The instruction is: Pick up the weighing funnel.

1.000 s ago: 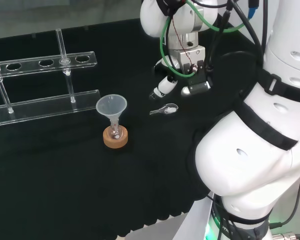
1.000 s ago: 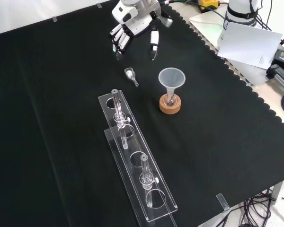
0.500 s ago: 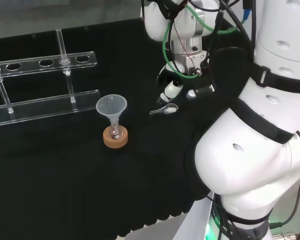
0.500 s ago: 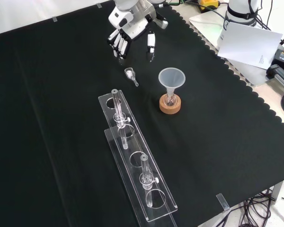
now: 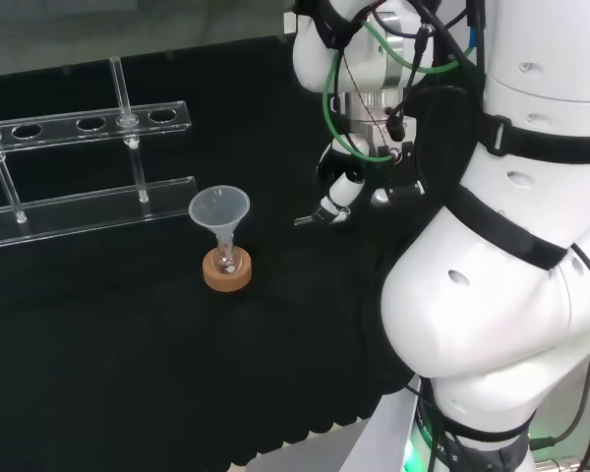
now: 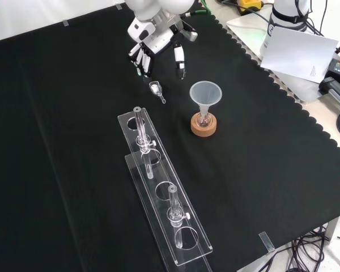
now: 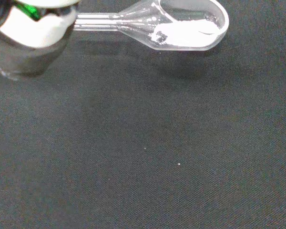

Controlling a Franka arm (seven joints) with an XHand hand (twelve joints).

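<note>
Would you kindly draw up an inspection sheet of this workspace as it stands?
Surface: black cloth, flat, scalloped edge.
Job's things: weighing funnel lies on the cloth, white material in its scoop, not yet lifted.
Clutter: funnel in a small flask on a cork ring; clear rack with tubes.
Grippers: hand open, fingers relaxed, close by the weighing funnel, holding nothing.
Cables: green and black cables at the arm's wrist.
Surroundings: papers beyond the cloth's edge.
</note>
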